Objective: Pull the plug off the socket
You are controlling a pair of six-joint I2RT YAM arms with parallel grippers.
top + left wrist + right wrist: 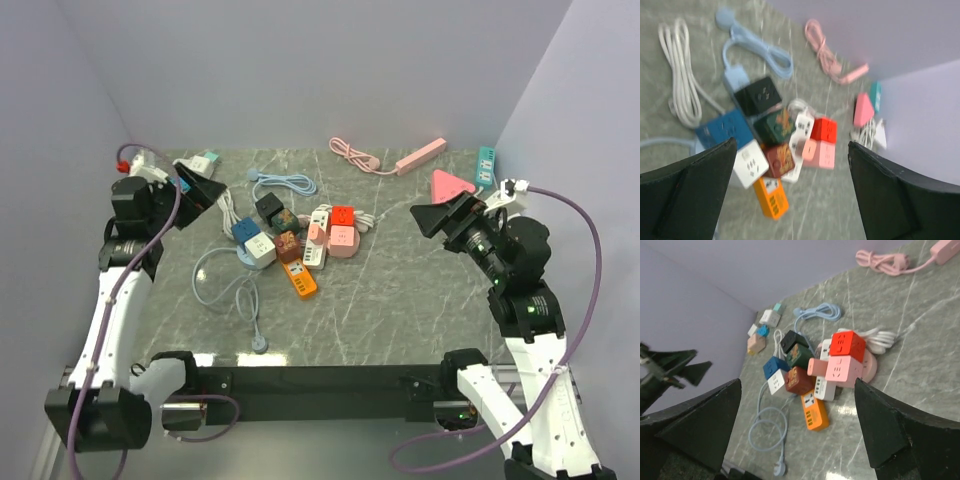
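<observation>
A heap of cube sockets and strips lies mid-table. In it a small salmon plug [316, 232] [808, 149] [817, 366] sits against a white strip socket [318, 245] [826, 388], beside a pink cube [343, 240] [844, 369] and a red cube [342, 216] [847, 344]. How deep the plug sits cannot be told. My left gripper [205, 190] [791, 150] hovers open, up and to the left of the heap. At the heap's right my right gripper [440, 215] [797, 385] hangs open, also raised. Neither touches anything.
An orange strip [299, 279] [814, 411], blue and white cubes [252, 240] and a looped light-blue cable [225, 285] lie at the heap's near left. A pink strip [420, 155], teal strip [486, 165] and pink triangle [450, 184] sit at the back right. Walls enclose three sides.
</observation>
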